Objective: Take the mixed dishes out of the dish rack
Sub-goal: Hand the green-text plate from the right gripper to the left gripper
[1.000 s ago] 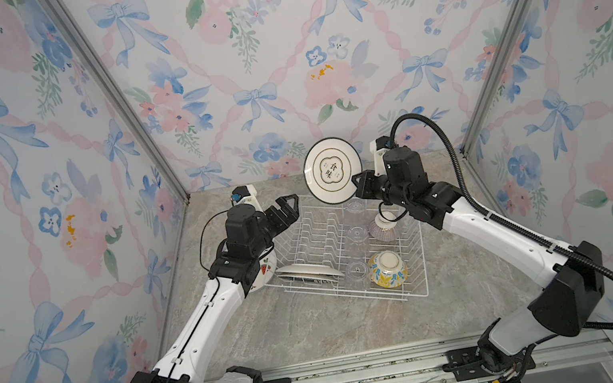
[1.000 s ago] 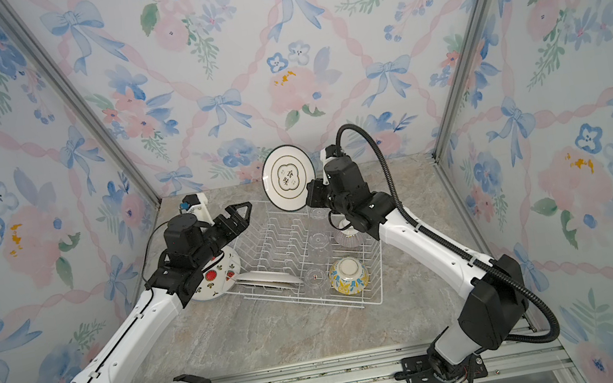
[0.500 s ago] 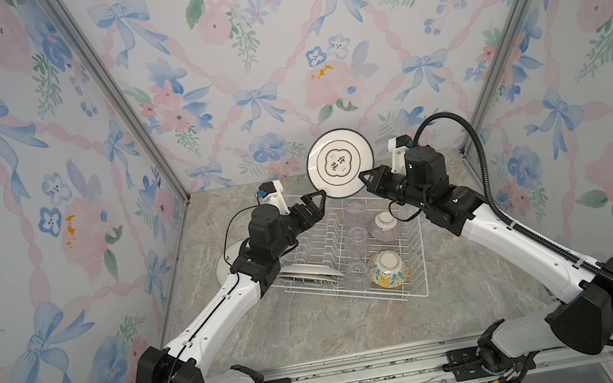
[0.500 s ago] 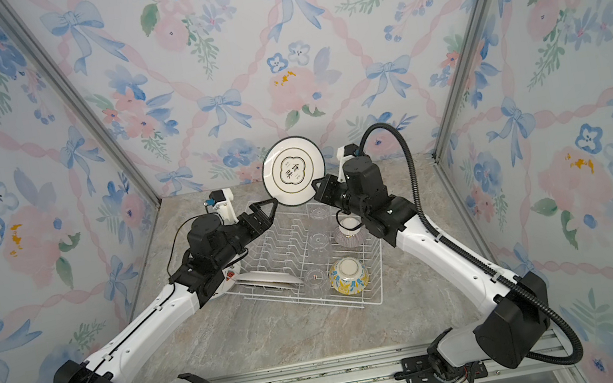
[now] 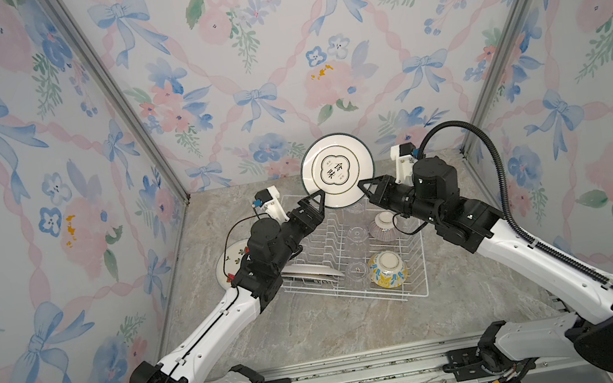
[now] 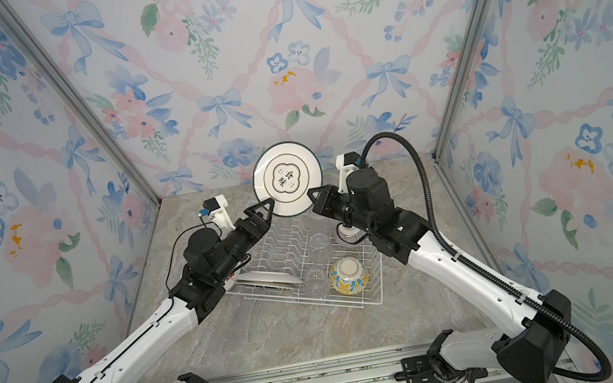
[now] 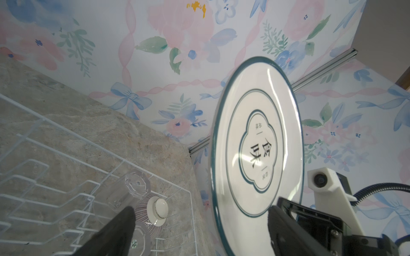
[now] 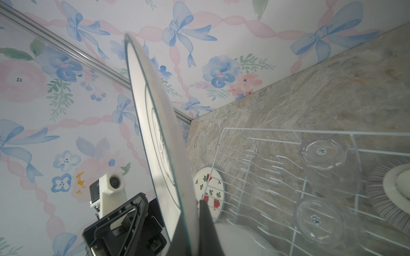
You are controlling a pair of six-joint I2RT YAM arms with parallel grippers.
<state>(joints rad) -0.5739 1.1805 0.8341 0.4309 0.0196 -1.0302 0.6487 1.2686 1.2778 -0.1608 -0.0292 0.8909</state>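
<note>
Above the dish rack's [image 5: 424, 265] far edge, my right gripper [image 5: 363, 185] clamped the character plate [image 5: 337, 170] upright; my left gripper [image 5: 319, 203] gaped at its opposite rim. Below sat glass cups [image 5: 356, 234], a striped bowl [image 5: 384, 226] and a floral bowl [image 5: 387, 269]; the watermelon plate [image 5: 230, 262] lay outside.

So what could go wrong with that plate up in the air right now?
The plate is pinched only at its rim by the right fingers; a slip could drop it onto the glass cups and striped bowl below. The open left fingers straddle its edge and could knock it loose.
</note>
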